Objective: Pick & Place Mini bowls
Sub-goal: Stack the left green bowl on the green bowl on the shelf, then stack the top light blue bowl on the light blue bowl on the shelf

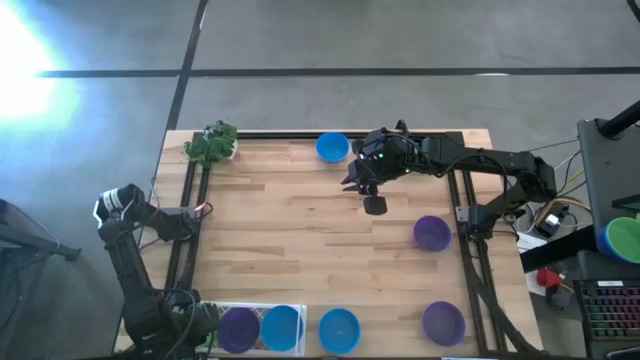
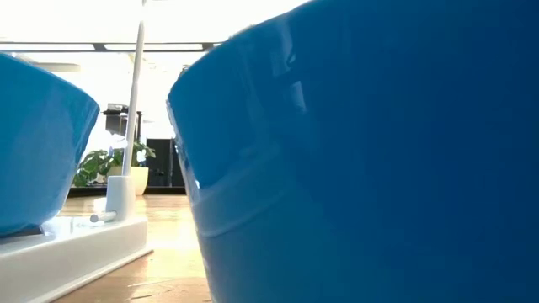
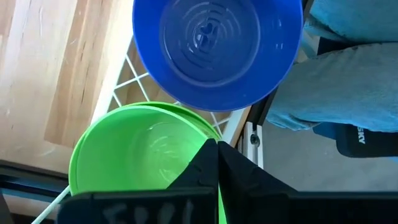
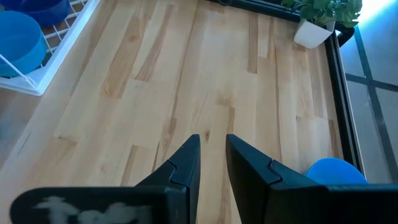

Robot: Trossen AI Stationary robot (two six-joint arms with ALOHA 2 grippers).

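A green mini bowl (image 3: pixel 134 155) sits at the left end of the white mesh tray (image 1: pixel 262 309), at the table's near left corner. My left gripper (image 3: pixel 214 149) is shut at the bowl's rim. In the high view my left arm hides this bowl. A purple bowl (image 1: pixel 240 329) and a blue bowl (image 1: pixel 282 328) lie in the tray beside it. More bowls rest bottom down on the wood: blue (image 1: pixel 339 330), purple (image 1: pixel 443 322), purple (image 1: pixel 432 233) and blue (image 1: pixel 332 147). My right gripper (image 4: pixel 212 155) hangs open over the far middle of the table, holding nothing. My left gripper is shut on the green bowl's rim (image 3: pixel 205 132), on the side toward the table's near edge. It comes steeply from above. A thin green strip shows between the fingers, so one finger seems to be inside the wall and one outside. The bowl stands upright in the tray.
A leafy toy plant (image 1: pixel 212 143) stands at the far left corner. Black rails run along both sides of the table (image 1: pixel 300 230). A person's legs in jeans (image 3: pixel 348 81) are just beyond the near edge by the tray. A blue bowl (image 2: pixel 379 151) fills most of the low view.
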